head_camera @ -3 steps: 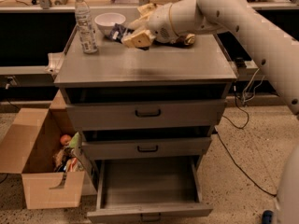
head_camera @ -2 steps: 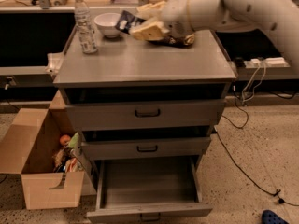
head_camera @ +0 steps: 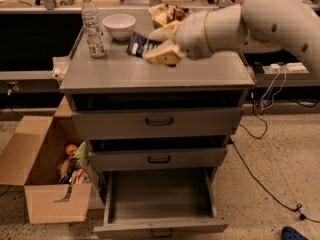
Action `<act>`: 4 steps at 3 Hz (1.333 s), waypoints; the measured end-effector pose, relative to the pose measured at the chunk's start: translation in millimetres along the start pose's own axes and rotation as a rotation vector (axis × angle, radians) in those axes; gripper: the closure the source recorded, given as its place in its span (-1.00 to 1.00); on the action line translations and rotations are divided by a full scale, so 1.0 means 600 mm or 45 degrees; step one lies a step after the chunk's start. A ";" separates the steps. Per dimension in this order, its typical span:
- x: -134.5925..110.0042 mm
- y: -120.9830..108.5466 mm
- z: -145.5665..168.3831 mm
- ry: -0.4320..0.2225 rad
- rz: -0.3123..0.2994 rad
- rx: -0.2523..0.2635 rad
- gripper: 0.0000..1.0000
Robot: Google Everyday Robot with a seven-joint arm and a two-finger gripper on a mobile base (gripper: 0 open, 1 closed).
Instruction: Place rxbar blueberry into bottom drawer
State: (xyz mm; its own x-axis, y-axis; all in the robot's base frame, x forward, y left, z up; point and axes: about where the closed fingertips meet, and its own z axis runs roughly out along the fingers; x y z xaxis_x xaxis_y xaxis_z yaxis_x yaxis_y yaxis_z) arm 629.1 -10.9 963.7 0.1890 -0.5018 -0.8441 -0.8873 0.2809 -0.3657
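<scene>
The rxbar blueberry [head_camera: 136, 45], a dark navy bar with pale lettering, sits between the cream fingers of my gripper [head_camera: 151, 46], just above the grey cabinet top [head_camera: 150, 74] near its middle. The gripper appears shut on the bar. The white arm reaches in from the upper right. The bottom drawer [head_camera: 160, 196] is pulled open below, a deep grey tray with nothing in it. The two shallower drawers above it [head_camera: 159, 121] [head_camera: 159, 159] are closed or nearly closed.
A water bottle [head_camera: 93, 25] and a white bowl [head_camera: 119, 25] stand at the back left of the top. A chip bag [head_camera: 167, 13] lies at the back. An open cardboard box [head_camera: 45, 179] with items stands left of the cabinet. Cables [head_camera: 260, 174] run on the floor at right.
The gripper has moved from the chip bag at the back of the top forward and slightly to the right. It now has the dark bar between its fingers.
</scene>
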 end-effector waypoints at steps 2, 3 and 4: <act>0.162 0.155 -0.044 0.180 -0.015 -0.091 1.00; 0.185 0.181 -0.039 0.202 0.007 -0.121 1.00; 0.183 0.184 -0.036 0.217 0.000 -0.119 1.00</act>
State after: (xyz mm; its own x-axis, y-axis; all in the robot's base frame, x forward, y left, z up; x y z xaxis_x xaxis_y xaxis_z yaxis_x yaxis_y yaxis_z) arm 542.7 -52.8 839.2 0.1220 -0.6351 -0.7627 -0.9241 0.2077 -0.3208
